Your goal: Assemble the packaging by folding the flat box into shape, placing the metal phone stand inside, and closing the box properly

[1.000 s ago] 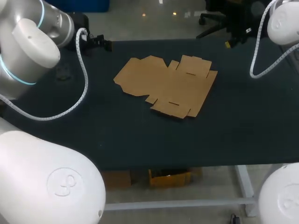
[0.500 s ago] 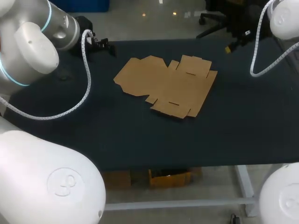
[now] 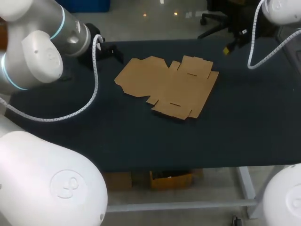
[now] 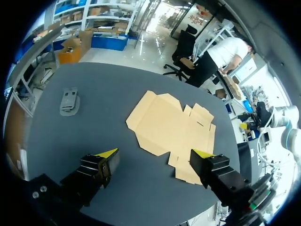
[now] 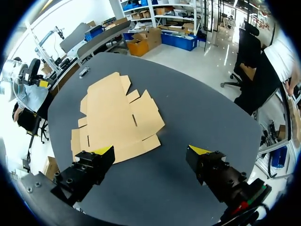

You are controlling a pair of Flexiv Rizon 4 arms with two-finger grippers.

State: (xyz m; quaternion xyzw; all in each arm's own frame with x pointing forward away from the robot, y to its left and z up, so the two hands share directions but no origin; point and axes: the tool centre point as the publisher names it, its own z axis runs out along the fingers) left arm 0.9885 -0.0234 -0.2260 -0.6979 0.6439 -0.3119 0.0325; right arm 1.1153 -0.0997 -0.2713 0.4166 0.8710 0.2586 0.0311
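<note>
Plainly, the chief hazard lay in how the flat brown cardboard box blank [image 3: 169, 87] sat: fully unfolded and flush against the dark table [image 3: 244, 122], near its middle, with no edge raised. A finger pushed at a rim would probably have slid the sheet along the smooth top instead of lifting a panel, and with nothing pinning it, the whole blank could have turned or drifted off its place. Pressing beside a crease, and not on it, might have bent the card where no fold was meant, and the small tabs and slots looked easy to crush.

The left gripper [image 4: 155, 153] hung above the table on the blank's left side, its fingers spread wide and holding nothing. The right gripper [image 5: 150, 150] hung over the opposite side, likewise released and empty. Neither touched the card.

The small grey metal phone stand [image 4: 69, 100] lay well apart from the blank, out towards the left end of the table. A low sweep of the left arm might have knocked it.

The blank's long axis ran across the table from the left arm's side to the right arm's, skewed a little against the table's edges. Its broad plain panel pointed left, and its slotted, tabbed end pointed right
</note>
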